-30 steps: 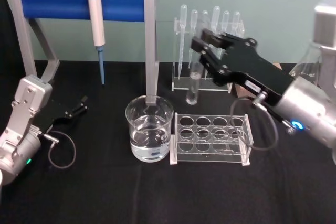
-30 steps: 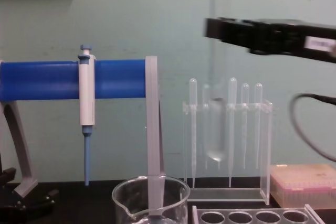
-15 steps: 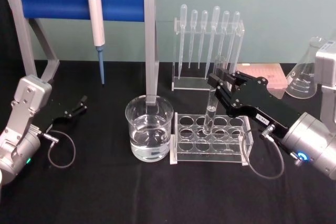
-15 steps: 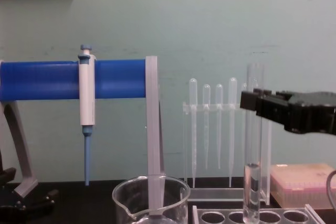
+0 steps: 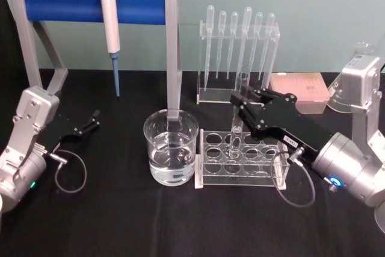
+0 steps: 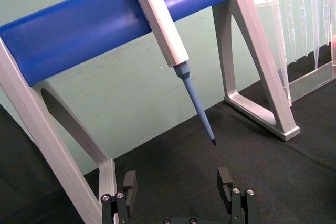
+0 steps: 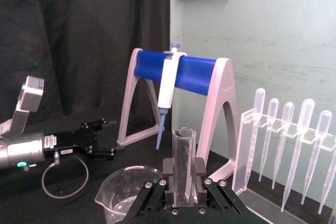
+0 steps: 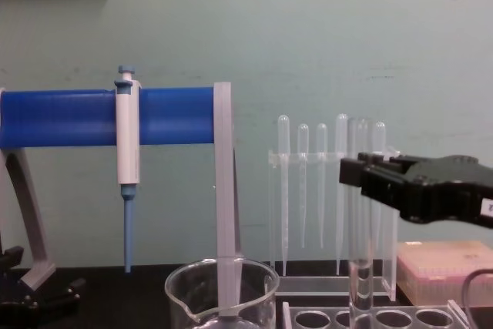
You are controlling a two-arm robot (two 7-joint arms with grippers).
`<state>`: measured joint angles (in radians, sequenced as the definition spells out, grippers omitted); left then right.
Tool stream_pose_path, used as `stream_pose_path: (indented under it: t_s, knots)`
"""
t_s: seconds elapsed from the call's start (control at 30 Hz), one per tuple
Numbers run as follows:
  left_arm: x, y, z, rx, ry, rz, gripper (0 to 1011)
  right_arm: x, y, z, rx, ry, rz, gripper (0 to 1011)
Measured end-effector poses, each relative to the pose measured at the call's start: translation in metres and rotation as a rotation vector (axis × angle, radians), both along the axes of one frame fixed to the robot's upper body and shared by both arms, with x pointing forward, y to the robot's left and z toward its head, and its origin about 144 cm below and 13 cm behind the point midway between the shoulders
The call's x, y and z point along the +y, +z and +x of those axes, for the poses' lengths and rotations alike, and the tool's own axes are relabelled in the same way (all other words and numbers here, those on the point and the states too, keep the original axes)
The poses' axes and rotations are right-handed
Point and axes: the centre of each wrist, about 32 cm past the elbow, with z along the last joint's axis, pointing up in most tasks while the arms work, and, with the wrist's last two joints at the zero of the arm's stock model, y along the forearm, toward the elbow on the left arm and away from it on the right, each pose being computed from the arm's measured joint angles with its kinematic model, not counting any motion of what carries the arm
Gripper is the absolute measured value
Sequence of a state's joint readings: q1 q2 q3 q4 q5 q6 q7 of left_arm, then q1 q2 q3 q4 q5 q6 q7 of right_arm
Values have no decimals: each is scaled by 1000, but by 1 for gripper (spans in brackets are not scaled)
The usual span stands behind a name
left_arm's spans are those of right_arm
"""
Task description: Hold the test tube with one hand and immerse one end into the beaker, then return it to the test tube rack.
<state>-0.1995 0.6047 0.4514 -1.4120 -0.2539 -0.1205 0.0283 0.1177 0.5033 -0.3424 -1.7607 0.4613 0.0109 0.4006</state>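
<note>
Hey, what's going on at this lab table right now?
The right gripper, black and two-jawed, grips a long clear glass test tube upright, its lower end down in the clear plastic tube rack. The wide glass beaker of clear liquid stands beside the rack. The left gripper lies open on the black table, at the left.

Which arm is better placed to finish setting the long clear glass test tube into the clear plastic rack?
The right. Its black right gripper is shut on the long clear glass test tube, upright with its bottom in the clear plastic rack. The left gripper rests open on the black table, away from the rack.
</note>
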Motion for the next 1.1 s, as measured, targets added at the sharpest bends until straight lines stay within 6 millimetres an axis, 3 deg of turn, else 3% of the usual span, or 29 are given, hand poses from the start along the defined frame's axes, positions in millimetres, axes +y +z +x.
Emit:
stream_pose_path:
  t_s: [0.93,1.1]
  knots:
    - [0,0,0,0,0,0,1000,2,-31,6,56,9,-98,224]
    - [0,0,0,0,0,0,1000,2,-32,4,83,-1,-117,340]
